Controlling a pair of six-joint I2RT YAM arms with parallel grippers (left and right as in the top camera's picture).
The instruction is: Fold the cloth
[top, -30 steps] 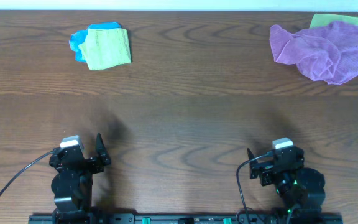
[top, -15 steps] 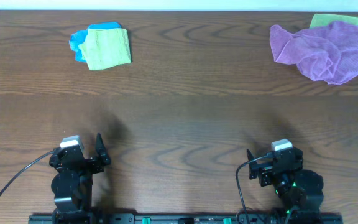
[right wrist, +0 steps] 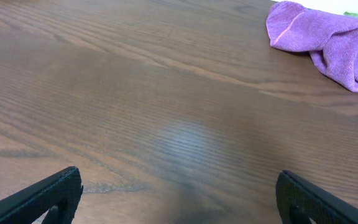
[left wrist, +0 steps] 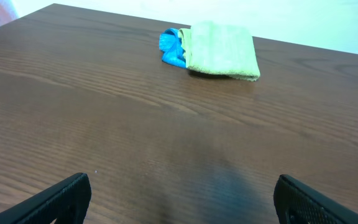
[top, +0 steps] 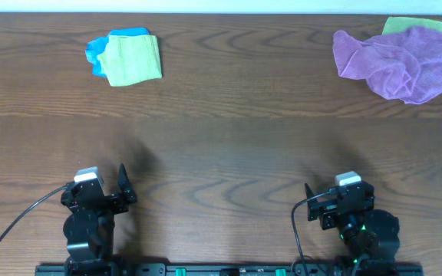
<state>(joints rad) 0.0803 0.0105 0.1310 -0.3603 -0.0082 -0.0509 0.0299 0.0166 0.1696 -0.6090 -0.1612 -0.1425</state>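
Observation:
A crumpled purple cloth [top: 397,61] lies at the table's far right, over a green cloth [top: 413,24] whose edge shows behind it. The purple cloth also shows in the right wrist view [right wrist: 328,40]. A folded light-green cloth [top: 133,59] lies on a blue cloth [top: 97,52] at the far left, and both show in the left wrist view [left wrist: 221,50]. My left gripper [left wrist: 179,202] is open and empty near the front edge, far from the cloths. My right gripper [right wrist: 179,199] is open and empty near the front edge.
The brown wooden table [top: 229,146] runs the full width of the view. The arm bases stand at the front edge on a black rail [top: 229,268].

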